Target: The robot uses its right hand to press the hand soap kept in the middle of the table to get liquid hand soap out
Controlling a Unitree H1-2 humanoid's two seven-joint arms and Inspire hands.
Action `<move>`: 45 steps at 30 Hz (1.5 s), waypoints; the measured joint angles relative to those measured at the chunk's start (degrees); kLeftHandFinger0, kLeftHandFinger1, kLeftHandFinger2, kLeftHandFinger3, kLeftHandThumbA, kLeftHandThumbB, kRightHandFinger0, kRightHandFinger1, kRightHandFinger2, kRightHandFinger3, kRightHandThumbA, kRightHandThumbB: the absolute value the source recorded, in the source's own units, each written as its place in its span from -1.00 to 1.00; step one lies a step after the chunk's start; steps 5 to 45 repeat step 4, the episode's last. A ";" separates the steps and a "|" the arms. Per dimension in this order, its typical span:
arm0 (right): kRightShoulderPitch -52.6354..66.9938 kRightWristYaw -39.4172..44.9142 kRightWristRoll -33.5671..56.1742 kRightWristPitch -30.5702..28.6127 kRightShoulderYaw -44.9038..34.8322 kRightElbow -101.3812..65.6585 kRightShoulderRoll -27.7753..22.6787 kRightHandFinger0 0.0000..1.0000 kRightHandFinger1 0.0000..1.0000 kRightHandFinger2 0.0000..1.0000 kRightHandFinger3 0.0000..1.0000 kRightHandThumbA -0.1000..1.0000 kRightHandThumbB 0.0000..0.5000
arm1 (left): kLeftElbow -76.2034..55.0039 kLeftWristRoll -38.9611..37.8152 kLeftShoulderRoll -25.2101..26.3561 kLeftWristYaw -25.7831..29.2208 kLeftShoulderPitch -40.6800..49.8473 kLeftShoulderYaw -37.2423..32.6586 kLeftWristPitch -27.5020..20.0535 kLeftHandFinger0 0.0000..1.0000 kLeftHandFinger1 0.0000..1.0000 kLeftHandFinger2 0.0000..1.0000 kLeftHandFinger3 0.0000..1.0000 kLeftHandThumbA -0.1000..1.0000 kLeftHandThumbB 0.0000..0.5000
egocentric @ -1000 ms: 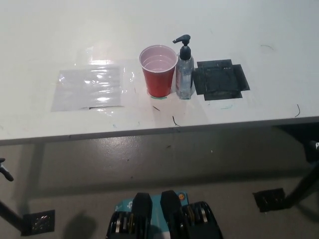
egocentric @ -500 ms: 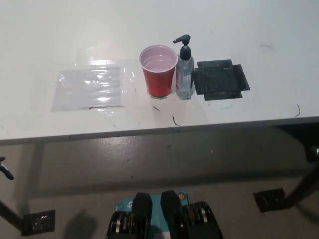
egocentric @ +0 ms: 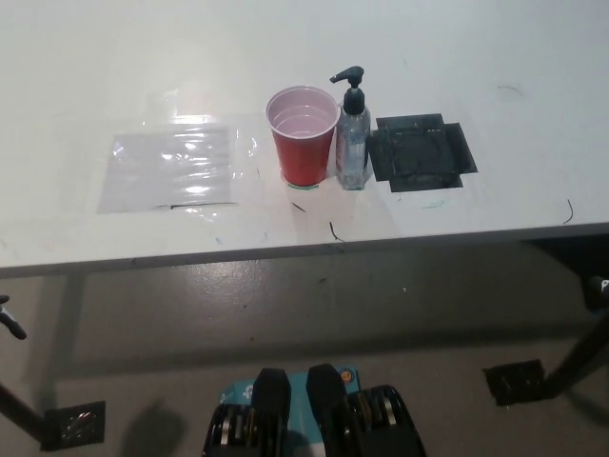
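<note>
The clear hand soap bottle (egocentric: 352, 143) with a black pump head stands upright in the middle of the white table (egocentric: 457, 57). Its spout points to the picture's left, over a red cup (egocentric: 304, 135) that touches the bottle's left side. The cup is upright with a pale inside. Neither of my hands shows over the table. A small dark shape (egocentric: 599, 285) at the right edge, below the table, is too little to identify.
A black taped square (egocentric: 422, 152) lies just right of the bottle. A clear plastic sheet (egocentric: 173, 169) lies flat to the left. The table's front edge (egocentric: 304, 253) runs across the middle, with floor and black table feet (egocentric: 515, 382) below.
The bottle, cup and sheet have not moved. Only the small dark shapes at the left and right edges have shifted slightly.
</note>
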 measured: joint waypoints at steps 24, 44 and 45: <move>0.00 -0.14 -0.03 0.04 0.32 0.00 -0.17 1.00 1.00 1.00 1.00 1.00 0.02 | 0.00 -0.23 0.00 0.38 0.00 -0.04 0.00 1.00 1.00 0.99 0.62 1.00 -0.39; 0.00 -0.14 -0.03 0.04 0.32 0.00 -0.17 1.00 1.00 1.00 1.00 1.00 0.02 | 0.00 -0.23 0.00 0.38 0.00 -0.04 0.00 1.00 1.00 0.99 0.62 1.00 -0.39; 0.00 -0.14 -0.03 0.04 0.32 0.00 -0.17 1.00 1.00 1.00 1.00 1.00 0.02 | 0.00 -0.23 0.00 0.38 0.00 -0.04 0.00 1.00 1.00 0.99 0.62 1.00 -0.39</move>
